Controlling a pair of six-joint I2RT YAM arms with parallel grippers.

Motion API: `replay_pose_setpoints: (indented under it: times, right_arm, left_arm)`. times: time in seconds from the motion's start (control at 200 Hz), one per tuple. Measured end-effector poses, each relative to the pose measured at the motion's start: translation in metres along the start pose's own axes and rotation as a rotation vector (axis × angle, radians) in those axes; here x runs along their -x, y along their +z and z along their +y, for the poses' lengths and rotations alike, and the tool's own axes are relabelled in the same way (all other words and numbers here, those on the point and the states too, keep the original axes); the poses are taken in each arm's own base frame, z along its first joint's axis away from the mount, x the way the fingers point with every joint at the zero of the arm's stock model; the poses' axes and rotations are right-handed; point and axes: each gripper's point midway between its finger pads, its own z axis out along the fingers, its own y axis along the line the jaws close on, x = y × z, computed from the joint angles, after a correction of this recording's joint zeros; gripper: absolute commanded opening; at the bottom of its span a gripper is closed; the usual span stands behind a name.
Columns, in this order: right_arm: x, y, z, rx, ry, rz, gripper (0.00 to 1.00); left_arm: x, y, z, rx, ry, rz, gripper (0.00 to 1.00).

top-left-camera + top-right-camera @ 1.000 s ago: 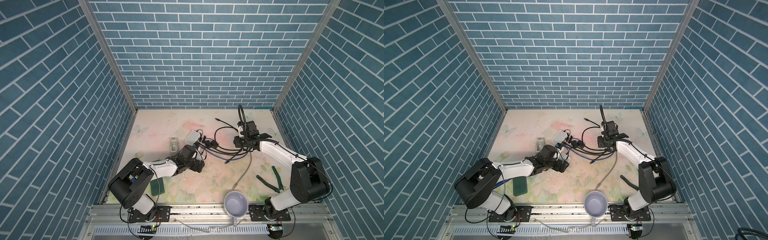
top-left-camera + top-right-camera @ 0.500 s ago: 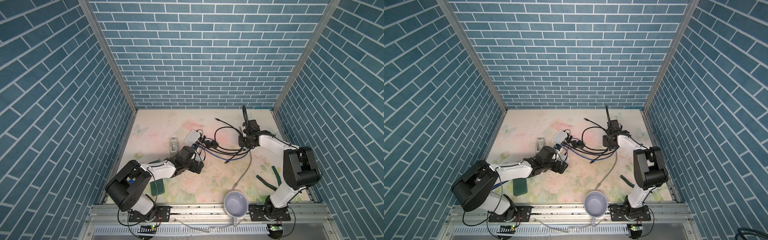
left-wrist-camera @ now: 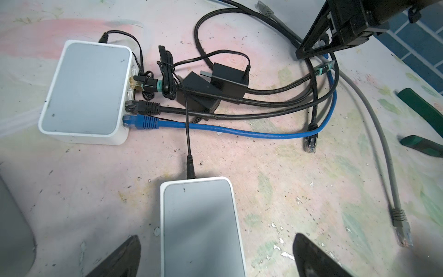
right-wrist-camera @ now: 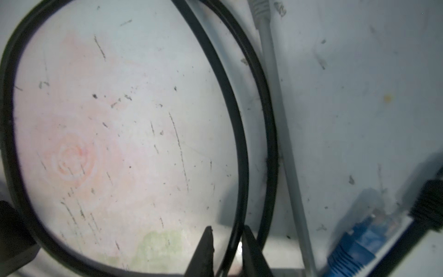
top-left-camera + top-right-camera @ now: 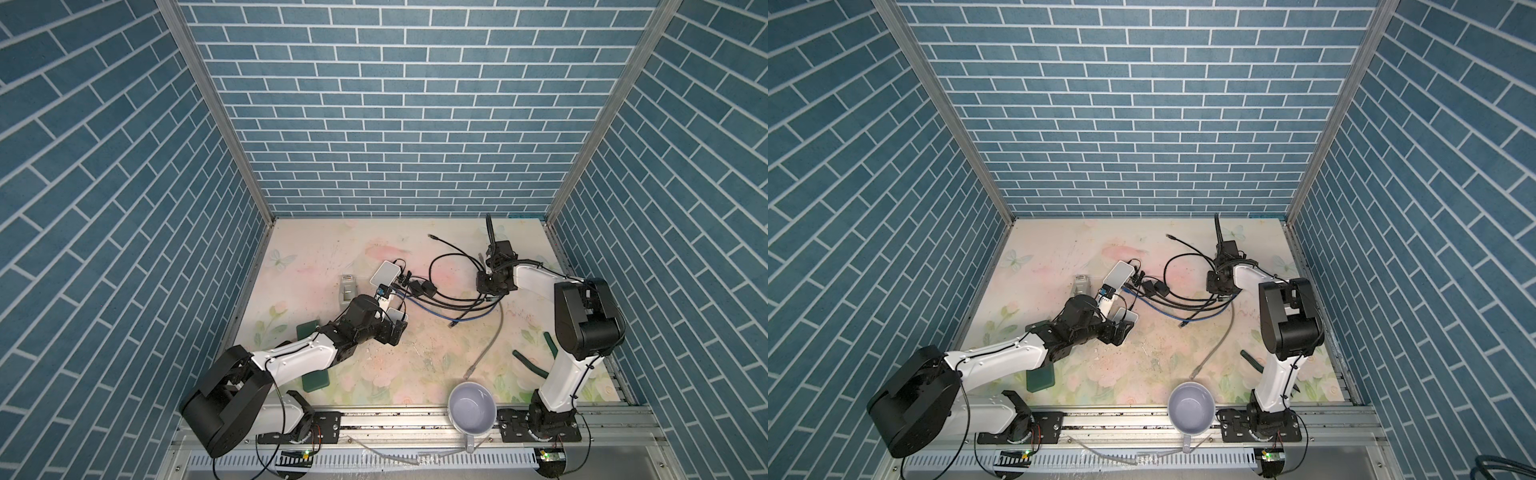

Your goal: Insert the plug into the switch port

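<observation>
The right pincer [image 4: 227, 231] stands low over the counter [image 4: 119, 120], its two fingers almost together around a thin black cable [image 4: 243, 167]. A little light shows beside the cable, so I cannot tell if they press it. The left pincer [image 3: 215, 242] is wide apart and holds nothing. A white switch [image 3: 199, 223] lies between its fingers [image 3: 119, 259], with free space on both sides. The ports of this switch are not visible. Ahead of the left pincer lies the other switch [image 3: 86, 91], with several cables in its ports.

A loose black plug [image 3: 311, 144] lies on the counter near the right pincer, on the side toward the left pincer, and nothing grips it. Whether it belongs to the cable between the fingers, I cannot say.

My judgement of the handling is this. The cable is light, limp and smooth, so it will slide through the fingers, and the plug at its end will hang and turn freely. The plug itself is small hard plastic, and its thin latch can probably break under a strong squeeze. The better place to take hold is the ribbed boot just behind the plug, with the tip free in front of the fingers. The switch looks light also. It will likely slip on the counter when the plug pushes, so the left pincer should first close on its long sides.
</observation>
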Motion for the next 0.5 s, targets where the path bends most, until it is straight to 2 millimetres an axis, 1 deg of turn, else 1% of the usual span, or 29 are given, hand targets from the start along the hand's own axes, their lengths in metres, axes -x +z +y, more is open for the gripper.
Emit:
replay_pose_setpoints:
  times: [0.11, 0.38, 0.5]
  right_arm:
    - [-0.002, 0.005, 0.002, 0.016, 0.012, 0.009, 0.18]
    - [0.006, 0.007, 0.008, 0.058, 0.059, -0.008, 0.0]
    - [0.014, 0.007, 0.01, 0.078, 0.084, -0.033, 0.0]
  left_arm:
    - [0.001, -0.002, 0.001, 0.005, 0.003, -0.018, 1.0]
    - [0.002, -0.004, 0.006, 0.028, 0.006, -0.045, 1.0]
    - [0.002, -0.006, 0.006, 0.029, 0.004, -0.06, 0.99]
